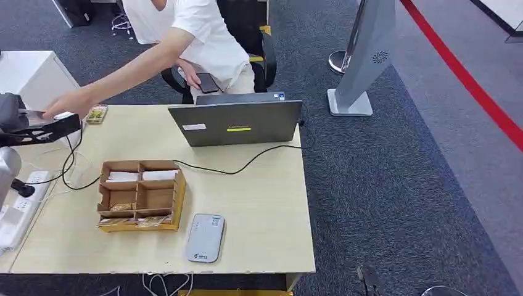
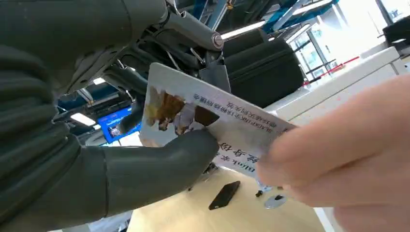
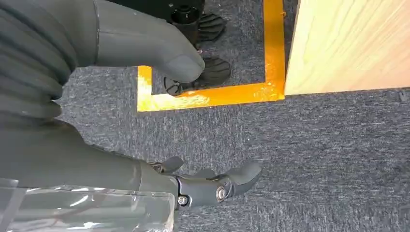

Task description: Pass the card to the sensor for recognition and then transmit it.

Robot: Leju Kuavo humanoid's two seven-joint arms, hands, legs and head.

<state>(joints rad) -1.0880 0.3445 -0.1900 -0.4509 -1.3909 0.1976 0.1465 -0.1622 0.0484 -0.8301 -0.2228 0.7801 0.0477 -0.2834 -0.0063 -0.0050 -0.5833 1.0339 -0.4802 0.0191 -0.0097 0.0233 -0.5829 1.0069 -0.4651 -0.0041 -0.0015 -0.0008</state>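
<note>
Handover: card pinched between thumb and dark fingers of left hand, raised at the table's ten o'clock corner; person's hand about to let go of the card's free edge.
Grip: firm on the printed face, thumb pressed flat near the picture on the card; looks secure, though the far fingers sit partly hidden behind it.
Person's side: blurred fingertips touching the card's outer end in the left wrist view; cannot tell whether still gripping or just letting go.
Right hand: hanging low over grey carpet, fingers loosely apart, holding nothing.
Sensor: pale reader lying flat at the table's six o'clock edge, just beside the cardboard tray, well apart from the card.
Stage: judged as the receive step, card handed over by the person, not yet held toward the reader.
Doing it well: hold the wrist steady, keep the free end clear, keep the thumb closed on the card as the person lets go.
Risk: early release drops the card onto the cables at nine o'clock; late release turns into a tug.
Background: laptop at twelve o'clock, out of the way.
</note>
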